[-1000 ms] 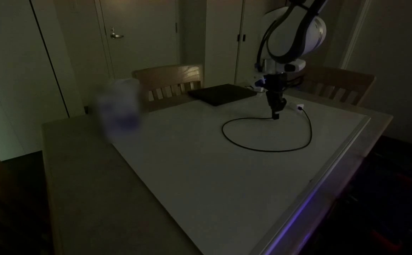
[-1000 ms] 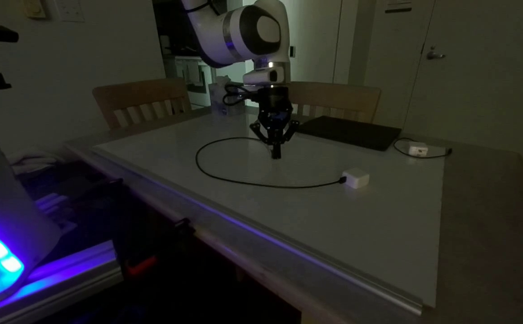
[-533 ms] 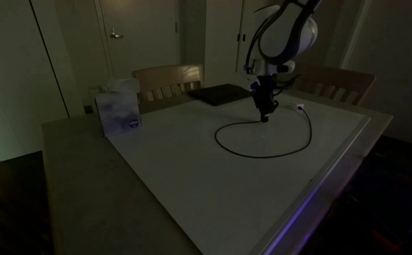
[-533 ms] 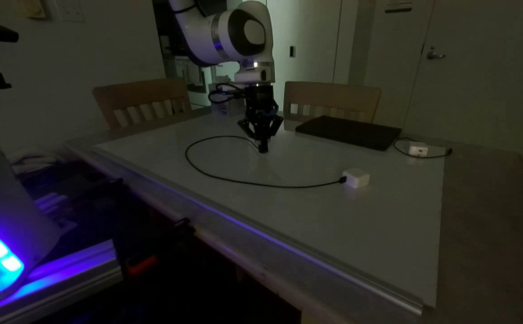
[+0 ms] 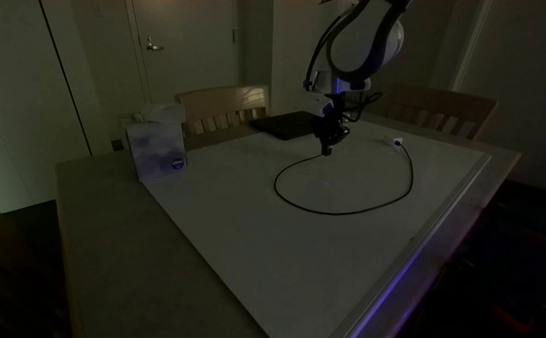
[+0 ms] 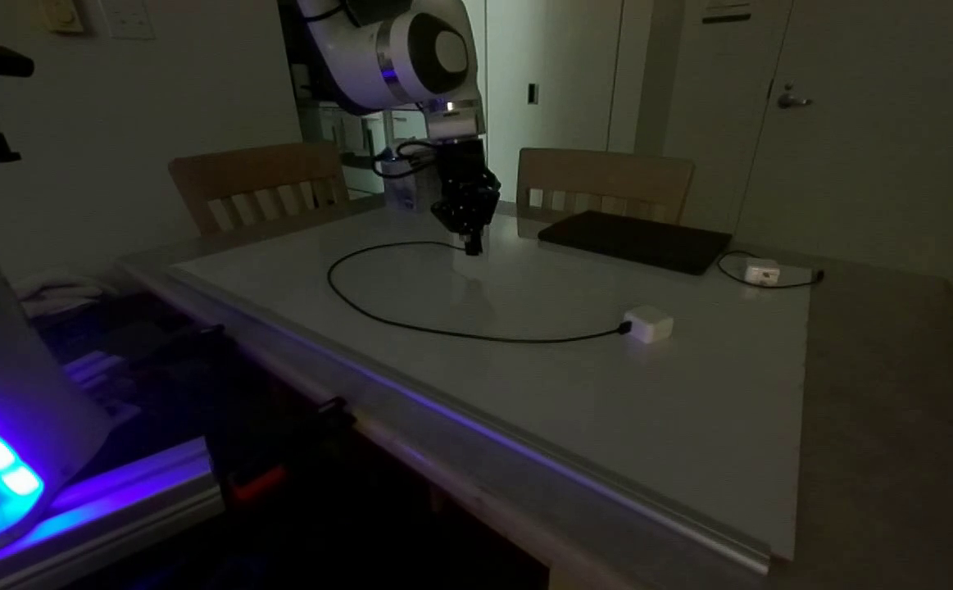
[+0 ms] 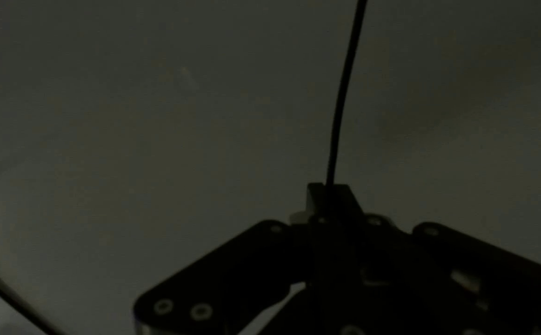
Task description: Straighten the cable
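Over a smooth pale board (image 6: 648, 426), the gripper (image 7: 329, 188) pinches a black cable (image 7: 342, 93)

Blocky fingertips (image 7: 344, 200) meet tightly around the thin, round cord. From that grip it bows across the board in a wide open curve, ending where its black connector (image 6: 624, 328) meets a small white block (image 6: 651, 324) with softened edges. A flat, dark rectangular pad (image 6: 636, 240) lies at the board's edge; a cloudy-printed box (image 5: 157, 148) stands by one corner. Slatted wooden chairs (image 5: 221, 99) stand beside the dull tabletop (image 5: 108, 234).
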